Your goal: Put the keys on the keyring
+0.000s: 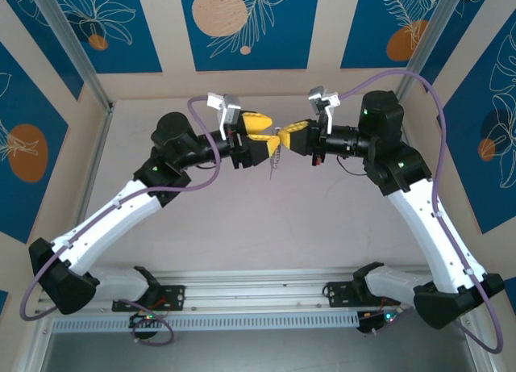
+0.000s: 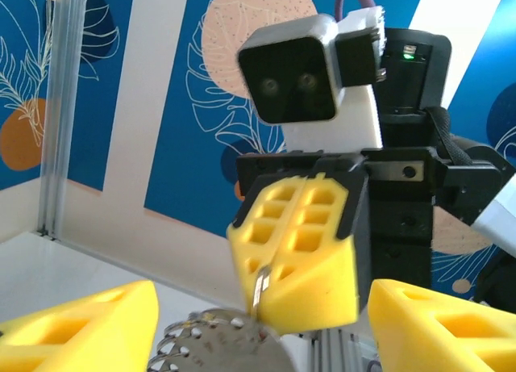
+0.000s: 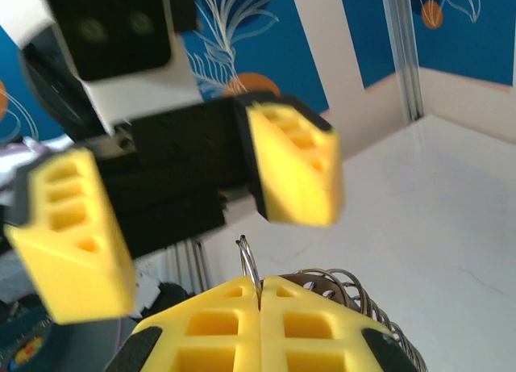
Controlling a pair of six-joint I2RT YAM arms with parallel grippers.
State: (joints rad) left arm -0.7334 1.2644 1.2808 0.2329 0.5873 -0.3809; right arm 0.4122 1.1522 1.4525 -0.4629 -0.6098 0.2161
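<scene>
- The two arms are brought together above the middle of the bench (image 1: 242, 235), with their yellow-fingered ends facing each other almost tip to tip.
- The right tool (image 1: 290, 137) is clenched. In its own wrist view the two yellow fingers (image 3: 201, 332) are pressed flat together with no gap.
- The keyring (image 3: 248, 263) is grasped by the right tool. A thin silvery loop is seen edge-on, standing upright out of the seam between the clenched fingers.
- In the left wrist view the keyring (image 2: 258, 290) is seen as a narrow bright strip nipped at the tip of the right tool, held in the air above the bench.
- The left tool (image 1: 266, 136) is released. Its fingers are spread wide, one on each side of the keyring, and neither is seen touching it.
- A coiled silvery piece (image 3: 348, 285) is seen just beside the keyring, behind the right tool's fingertips. How it is joined to the loop cannot be told.
- The coiled piece (image 1: 274, 160) is hung straight down between the two tools. Whether its lower end touches the bench cannot be told.
</scene>
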